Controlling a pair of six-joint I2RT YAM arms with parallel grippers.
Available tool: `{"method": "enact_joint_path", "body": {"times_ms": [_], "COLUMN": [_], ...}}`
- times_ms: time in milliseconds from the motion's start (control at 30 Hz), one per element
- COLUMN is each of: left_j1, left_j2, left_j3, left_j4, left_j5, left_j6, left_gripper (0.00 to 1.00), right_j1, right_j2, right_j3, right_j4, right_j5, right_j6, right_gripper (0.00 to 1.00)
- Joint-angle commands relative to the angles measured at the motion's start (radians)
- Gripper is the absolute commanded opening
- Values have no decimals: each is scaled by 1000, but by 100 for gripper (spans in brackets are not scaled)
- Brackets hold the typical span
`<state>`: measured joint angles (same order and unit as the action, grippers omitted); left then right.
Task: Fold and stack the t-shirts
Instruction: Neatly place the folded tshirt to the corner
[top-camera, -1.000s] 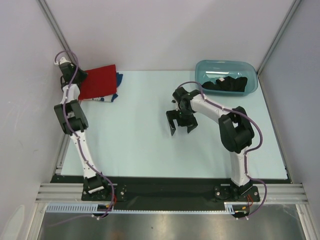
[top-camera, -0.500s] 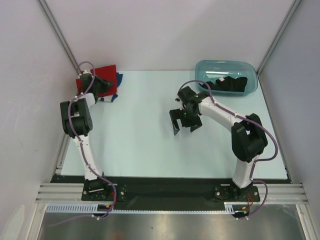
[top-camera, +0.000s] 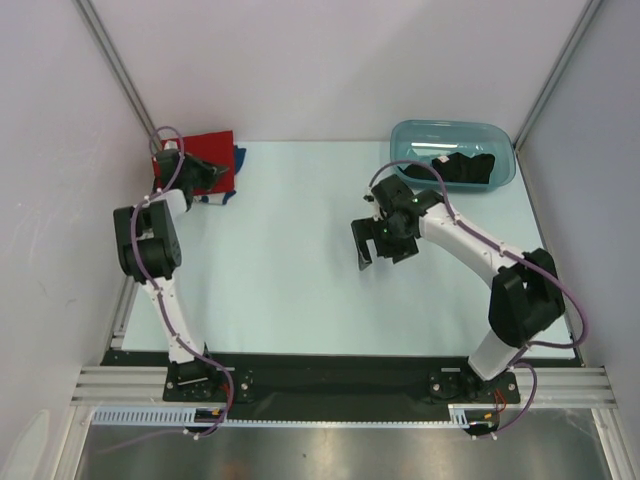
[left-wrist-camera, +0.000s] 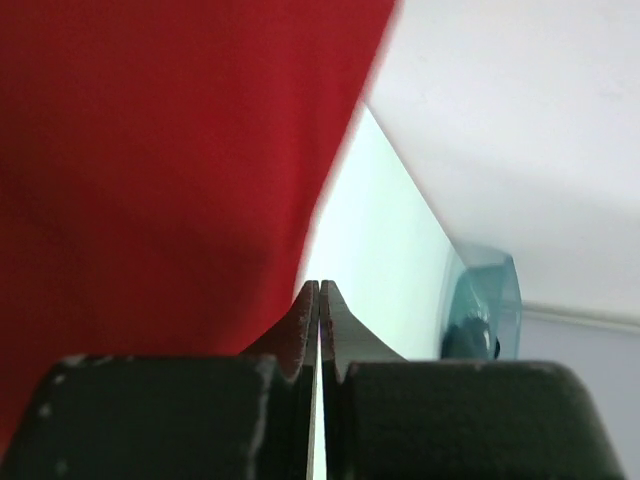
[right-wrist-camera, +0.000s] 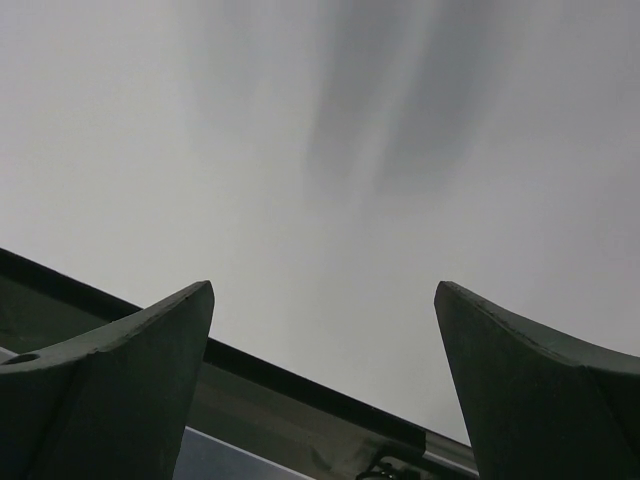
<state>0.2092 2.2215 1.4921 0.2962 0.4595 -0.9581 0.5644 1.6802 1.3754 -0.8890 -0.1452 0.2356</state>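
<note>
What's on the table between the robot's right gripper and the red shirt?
Nothing: in the top view, only bare table lies between the right gripper and the red t-shirt.

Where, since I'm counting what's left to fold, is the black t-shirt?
In the top view the black t-shirt lies bunched inside the teal tub at the table's far right, beyond the right gripper.

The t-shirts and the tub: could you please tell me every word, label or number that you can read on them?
No text can be read anywhere.
The red t-shirt is plain.
The blue t-shirt beneath it shows only an edge, its white print too small to read.
The black t-shirt and the teal tub show no lettering.
</note>
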Motion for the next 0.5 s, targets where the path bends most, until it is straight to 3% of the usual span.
{"method": "enact_joint_path", "body": {"times_ms": [0, 167, 267, 333, 467], "left_j1": [-42, -200, -361, -463, -608], "left_j2": [-210, -467, -616, -676, -873], "left_j3": [-55, -269, -335, -363, -490], "left_j4": [-55, -140, -210, -321, -390], "left_j5": [51, 18, -28, -65, -156], "left_j6": [73, 151, 214, 272, 298], "left_gripper": [0, 1, 3, 8, 23], "right_j1": [-4, -6, -6, -14, -35], "right_j2": [-95, -244, -325, -417, -574], "right_j3": [-67, -200, -274, -363, -531], "right_j4": [38, 134, 228, 318, 476], "right_j5": [19, 1, -40, -71, -116], "right_j6": [-9, 36, 82, 117, 259], "right_gripper": [100, 100, 100, 100, 100]}}
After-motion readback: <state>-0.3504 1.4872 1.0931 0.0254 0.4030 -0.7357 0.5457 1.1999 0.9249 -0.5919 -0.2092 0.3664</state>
